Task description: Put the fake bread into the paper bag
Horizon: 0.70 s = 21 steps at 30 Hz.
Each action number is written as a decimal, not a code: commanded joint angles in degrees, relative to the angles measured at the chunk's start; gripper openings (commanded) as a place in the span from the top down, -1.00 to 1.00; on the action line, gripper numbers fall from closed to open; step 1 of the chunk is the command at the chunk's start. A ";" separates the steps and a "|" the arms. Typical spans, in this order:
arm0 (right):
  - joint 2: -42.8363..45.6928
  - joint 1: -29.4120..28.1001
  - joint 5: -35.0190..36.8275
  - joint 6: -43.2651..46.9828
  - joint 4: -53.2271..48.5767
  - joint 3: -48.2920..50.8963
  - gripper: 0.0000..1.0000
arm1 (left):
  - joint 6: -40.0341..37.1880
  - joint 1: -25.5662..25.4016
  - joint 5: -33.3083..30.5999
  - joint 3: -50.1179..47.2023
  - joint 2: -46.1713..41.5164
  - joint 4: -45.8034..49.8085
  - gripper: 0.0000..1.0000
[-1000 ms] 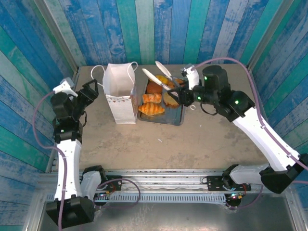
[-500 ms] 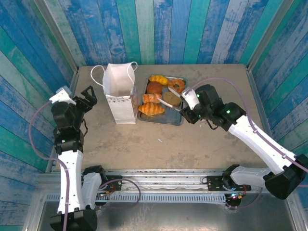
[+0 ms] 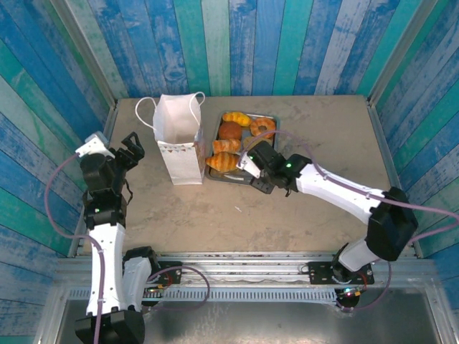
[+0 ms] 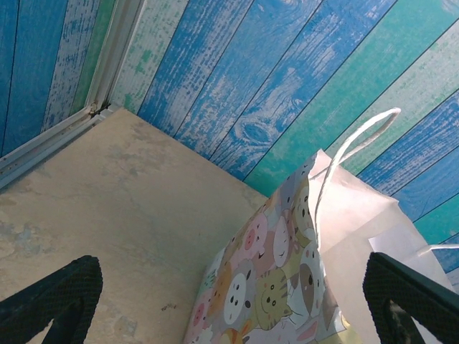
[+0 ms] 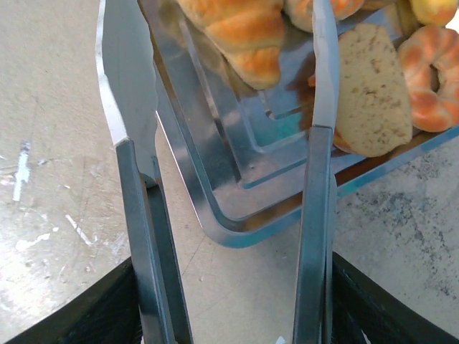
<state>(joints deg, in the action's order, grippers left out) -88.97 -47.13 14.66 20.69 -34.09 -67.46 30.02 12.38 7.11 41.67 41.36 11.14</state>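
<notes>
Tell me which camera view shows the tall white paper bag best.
Top external: the tall white paper bag stands whole and upright beside the grey metal tray, both cord handles visible. The left wrist view gives a cropped close-up of its cartoon-animal band and a handle.

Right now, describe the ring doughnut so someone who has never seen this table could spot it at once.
Find the tall white paper bag standing on the table; the grey metal tray lies just right of it. In the tray's far right corner sits the ring doughnut, the only pastry with a hole through its middle.
</notes>
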 commanded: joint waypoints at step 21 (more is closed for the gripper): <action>-12.95 -1.71 5.37 3.88 1.79 -9.76 -0.26 | -1.09 0.18 -1.32 -0.76 3.58 -3.62 -0.94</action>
<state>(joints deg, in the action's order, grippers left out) -100.71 -48.36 18.24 24.08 -32.49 -75.18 29.78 12.38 6.39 41.60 44.64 8.95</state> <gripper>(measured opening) 0.630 0.972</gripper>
